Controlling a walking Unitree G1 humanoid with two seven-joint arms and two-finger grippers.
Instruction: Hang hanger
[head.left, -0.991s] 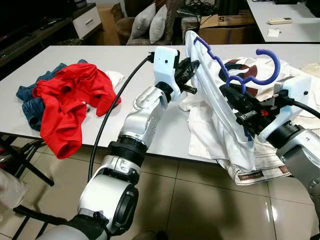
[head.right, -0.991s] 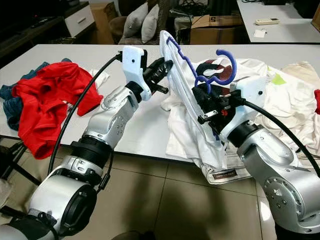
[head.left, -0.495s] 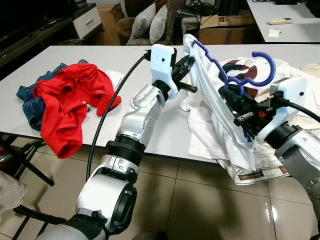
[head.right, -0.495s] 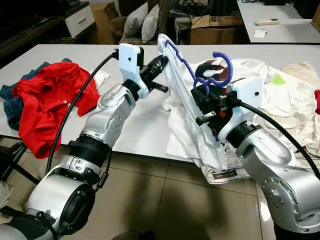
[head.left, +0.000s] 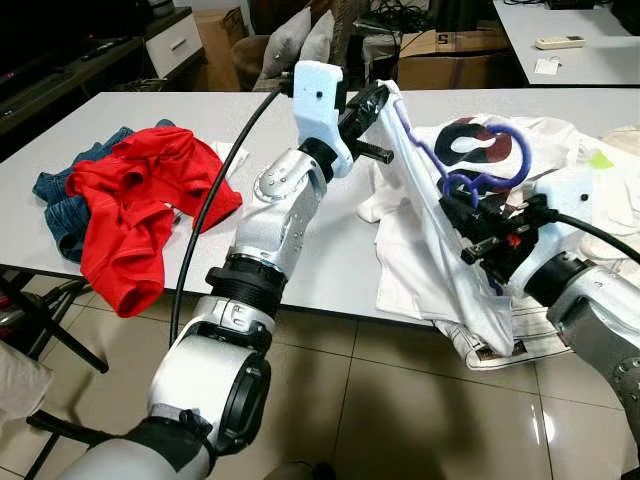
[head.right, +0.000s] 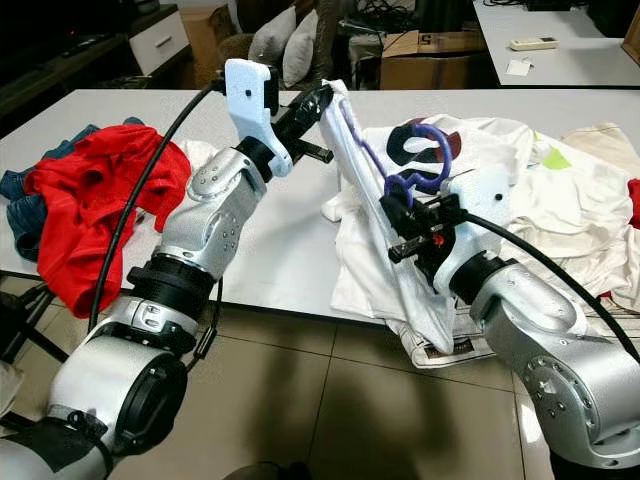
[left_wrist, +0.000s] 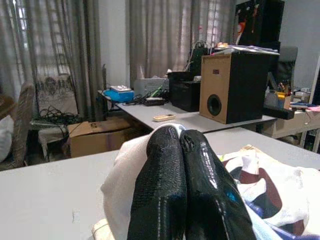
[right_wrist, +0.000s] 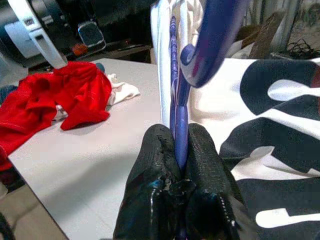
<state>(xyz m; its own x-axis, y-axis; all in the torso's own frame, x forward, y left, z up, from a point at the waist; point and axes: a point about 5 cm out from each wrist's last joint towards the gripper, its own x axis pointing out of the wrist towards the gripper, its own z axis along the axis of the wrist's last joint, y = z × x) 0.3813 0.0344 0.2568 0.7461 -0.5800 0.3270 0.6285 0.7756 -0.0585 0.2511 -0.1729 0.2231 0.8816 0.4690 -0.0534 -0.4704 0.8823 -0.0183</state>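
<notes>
Gripping the purple hanger (right_wrist: 176, 107), right gripper (right_wrist: 176, 175) clamps its bar.

Left arm reaches up and forward, elbow bent, its left gripper (head.left: 372, 97) raised high with both black fingers (left_wrist: 172, 185) pressed tight together. Right arm comes in lower, forearm angled inward, right gripper (head.right: 392, 215) apparently clamped, fingers (right_wrist: 160, 170) nearly meeting.

On the table (head.left: 150, 110), the red garment (head.left: 140, 190) lies far left of the white shirt (head.left: 440, 250), which drapes over the table's near edge with the hanger (head.left: 455, 165) inside it, boxes (head.left: 455, 55) and cushions (head.left: 305, 45) behind.
</notes>
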